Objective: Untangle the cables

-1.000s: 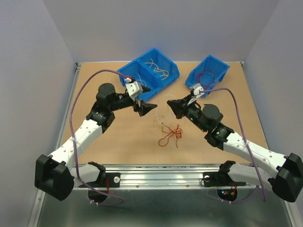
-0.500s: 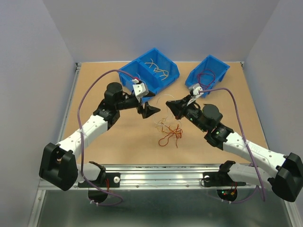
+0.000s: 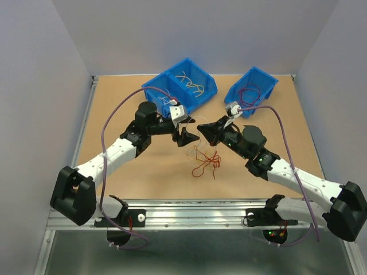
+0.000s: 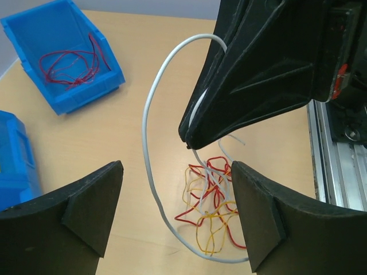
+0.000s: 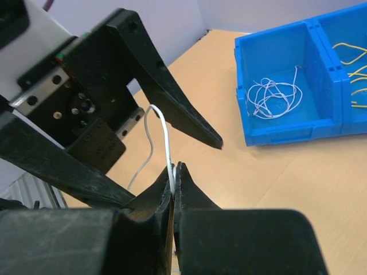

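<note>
A tangle of red, yellow-orange and white cables (image 3: 205, 159) lies on the table centre; it also shows in the left wrist view (image 4: 215, 203). My right gripper (image 3: 202, 129) is shut on a white cable (image 5: 166, 143) and holds it lifted above the tangle; the cable loops up and down in the left wrist view (image 4: 150, 143). My left gripper (image 3: 189, 136) is open, its fingers (image 4: 86, 200) spread either side of the hanging white loop, close to the right gripper's tip (image 4: 189, 134).
A double blue bin (image 3: 164, 87) at the back holds white cables (image 5: 272, 94) and yellow cables (image 3: 192, 83). A single blue bin (image 3: 265, 80) at the back right holds red cables (image 4: 71, 63). A metal rail (image 3: 200, 209) runs along the near edge.
My left arm has moved slightly right and down, bringing its open gripper up to the right gripper and the lifted white cable. The right gripper shifted slightly left.
</note>
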Robot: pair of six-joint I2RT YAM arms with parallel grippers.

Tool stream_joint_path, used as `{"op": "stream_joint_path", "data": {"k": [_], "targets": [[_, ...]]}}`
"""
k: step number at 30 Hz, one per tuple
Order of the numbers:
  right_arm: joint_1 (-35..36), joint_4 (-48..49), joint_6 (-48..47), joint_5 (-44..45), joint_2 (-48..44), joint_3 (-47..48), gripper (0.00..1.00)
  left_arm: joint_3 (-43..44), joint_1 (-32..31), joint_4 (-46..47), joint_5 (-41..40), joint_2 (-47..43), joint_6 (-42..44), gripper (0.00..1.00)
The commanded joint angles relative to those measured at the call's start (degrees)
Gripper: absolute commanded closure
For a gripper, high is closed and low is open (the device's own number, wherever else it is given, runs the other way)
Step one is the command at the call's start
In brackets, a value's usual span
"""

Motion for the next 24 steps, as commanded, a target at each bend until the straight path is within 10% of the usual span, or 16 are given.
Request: {"op": "stream_joint_path", "data": {"k": [1, 5, 16, 18, 24], "targets": [[0.4, 4.6, 1.4, -1.9, -0.3, 0.8, 0.99, 3.0, -1.0, 2.3, 0.1, 1.6, 0.8, 0.18], [0.4, 4.9, 1.8, -2.3, -0.6, 0.4, 0.99, 4.4, -1.4, 2.0, -0.6, 3.9, 0.1, 0.23], [0.5, 5.5, 2.0, -2.5, -0.1, 0.2, 0.99, 6.1, -1.8, 1.8, 0.8, 5.4, -0.4, 1.0], [0.5, 5.6, 1.9, -1.1, -0.2, -0.3, 0.99, 5.2, -1.8, 2.0, -0.7, 3.4, 0.1, 1.0], [0.5, 6.2, 1.2, 6.9, -0.4, -3.1, 0.58, 1.9, -0.5, 2.9, -1.1, -2.0, -0.3, 1.0]]}}
